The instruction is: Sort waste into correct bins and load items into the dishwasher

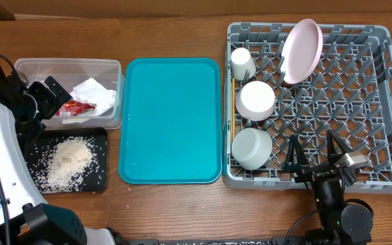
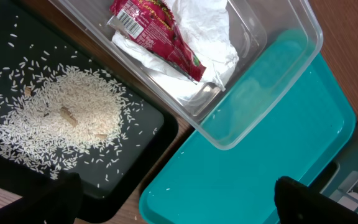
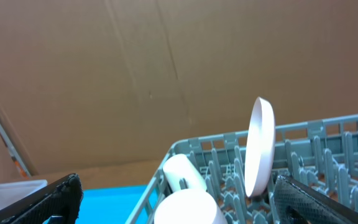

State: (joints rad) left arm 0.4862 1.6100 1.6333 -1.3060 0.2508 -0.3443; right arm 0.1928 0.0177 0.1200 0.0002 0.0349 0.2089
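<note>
- The clear plastic tub [image 1: 20,64] sits far left on the wooden table [image 1: 182,34]. It holds the crumpled white napkin [image 1: 95,92] with the red snack wrapper [image 1: 75,107] lying against it.
- Just near of the tub, the black tray [image 1: 99,136] carries a heap of rice grains [image 1: 70,160], with strays scattered around it.
- The teal serving tray [image 1: 172,122] lies in the middle, between the bins and the rack.
- The grey dish rack [image 1: 359,102] is on the right. Along its left side, from far to near, are the white cup [image 1: 242,62], the white bowl [image 1: 255,100] and the grey-green bowl [image 1: 251,148]. The chopsticks [image 1: 233,102] lie by the left wall, and the pink plate [image 1: 301,49] stands on edge among the pegs.
- The left gripper [image 1: 46,101] hangs over the tub's left end, its fingers spread wide and holding nothing.
- The right gripper [image 1: 314,153] hovers at the rack's near edge, just right of the grey-green bowl, also spread wide and empty.
</note>
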